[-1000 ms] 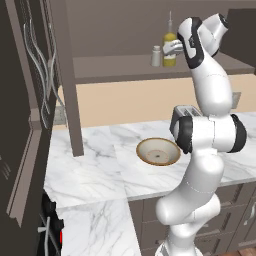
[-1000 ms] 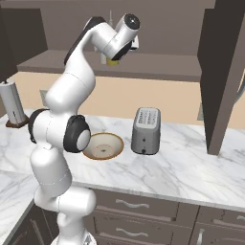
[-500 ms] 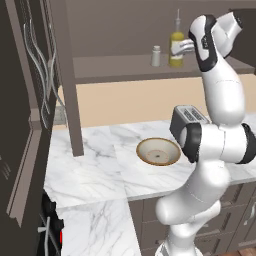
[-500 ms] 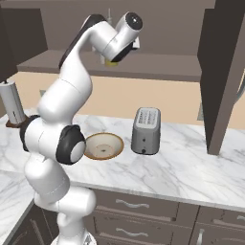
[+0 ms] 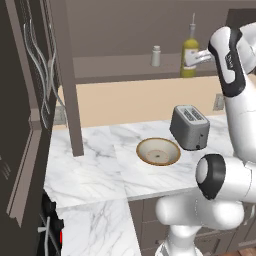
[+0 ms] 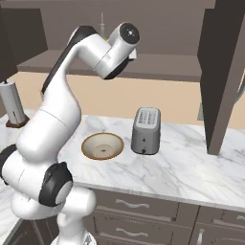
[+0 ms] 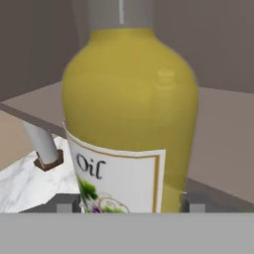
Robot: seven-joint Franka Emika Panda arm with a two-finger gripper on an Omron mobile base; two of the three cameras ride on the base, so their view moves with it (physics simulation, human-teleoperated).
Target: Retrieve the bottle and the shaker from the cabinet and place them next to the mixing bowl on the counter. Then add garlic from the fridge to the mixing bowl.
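Marble counter (image 5: 95, 170) w/ mixing bowl (image 5: 158, 151); claw (image 7: 130, 202) holds bottle (image 7: 131, 114)

Beige wall (image 5: 125, 102); brown drawers (image 6: 143, 215) below.

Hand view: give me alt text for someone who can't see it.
A yellow oil bottle with a white label reading "Oil" is held very close, between the gripper fingertips, in front of the brown cabinet shelf. Marble counter lies below left.
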